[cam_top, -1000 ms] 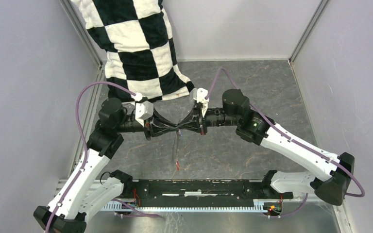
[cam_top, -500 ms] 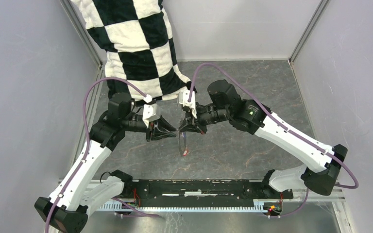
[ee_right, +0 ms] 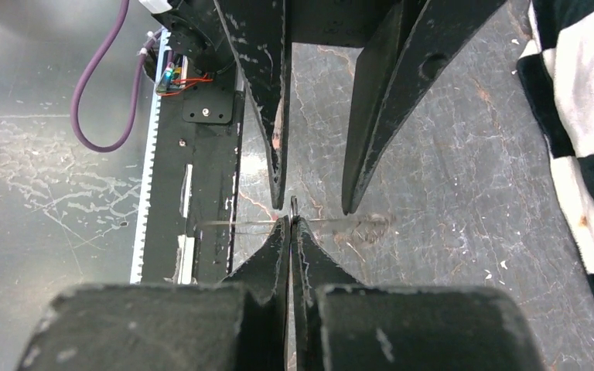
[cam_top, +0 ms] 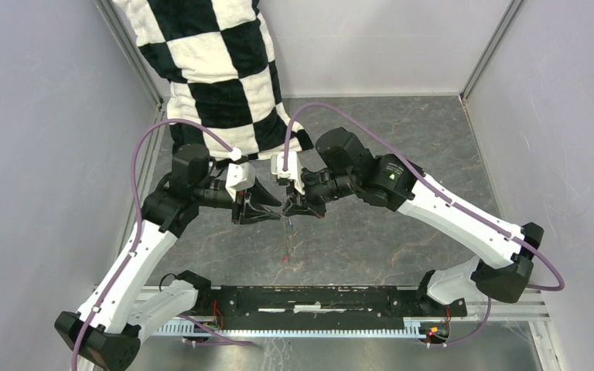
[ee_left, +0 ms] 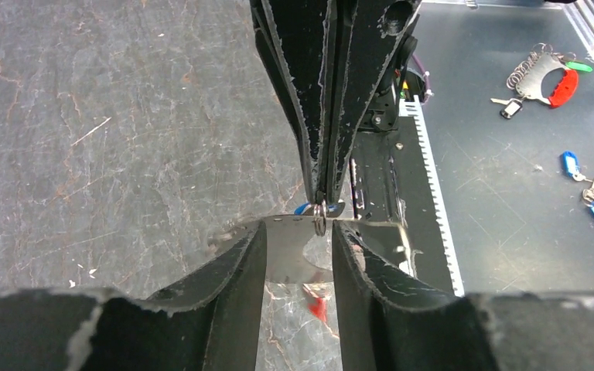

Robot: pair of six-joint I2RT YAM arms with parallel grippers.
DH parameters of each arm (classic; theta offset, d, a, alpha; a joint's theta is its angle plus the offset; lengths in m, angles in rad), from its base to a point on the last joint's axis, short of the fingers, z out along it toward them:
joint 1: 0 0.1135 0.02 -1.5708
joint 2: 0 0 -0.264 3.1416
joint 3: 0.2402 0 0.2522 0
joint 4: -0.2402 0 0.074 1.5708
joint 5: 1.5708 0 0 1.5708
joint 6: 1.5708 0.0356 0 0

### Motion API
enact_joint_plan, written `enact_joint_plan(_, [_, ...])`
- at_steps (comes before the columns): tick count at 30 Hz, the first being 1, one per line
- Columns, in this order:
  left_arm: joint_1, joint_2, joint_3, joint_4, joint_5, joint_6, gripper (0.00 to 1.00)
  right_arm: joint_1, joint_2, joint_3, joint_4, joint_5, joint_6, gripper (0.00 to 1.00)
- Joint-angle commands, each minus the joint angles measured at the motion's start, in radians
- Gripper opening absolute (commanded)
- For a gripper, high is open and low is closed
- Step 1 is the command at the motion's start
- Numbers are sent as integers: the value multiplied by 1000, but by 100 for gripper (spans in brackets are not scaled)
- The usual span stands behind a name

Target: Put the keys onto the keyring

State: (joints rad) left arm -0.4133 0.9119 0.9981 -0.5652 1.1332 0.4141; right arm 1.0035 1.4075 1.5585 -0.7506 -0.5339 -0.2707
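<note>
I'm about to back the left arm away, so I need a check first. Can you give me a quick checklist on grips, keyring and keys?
1. Right gripper shut on the keyring: ok.
2. Left gripper open: ok.
3. Left fingers free of the keyring: cannot tell. The hoop runs right across their tips.
4. Red key hanging low on the keyring: ok.
5. Blue key on the keyring: ok. Only its head shows, beside the right fingertips.
</note>
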Motion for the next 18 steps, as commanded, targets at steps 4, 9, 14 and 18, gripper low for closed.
enact_joint_plan(4, [-10, 18, 37, 0, 41, 14, 38, 35, 38, 112, -17, 50, -7, 1])
enact_joint_plan(9, [-14, 22, 42, 1, 42, 25, 17, 47, 51, 136, -32, 68, -7, 1])
enact_joint_plan(14, [-15, 24, 56, -76, 47, 110, 2, 46, 40, 136, -22, 81, 8, 0])
enact_joint_plan(18, [-15, 25, 53, -80, 71, 117, 2, 40, -16, 94, 81, 71, 69, 8])
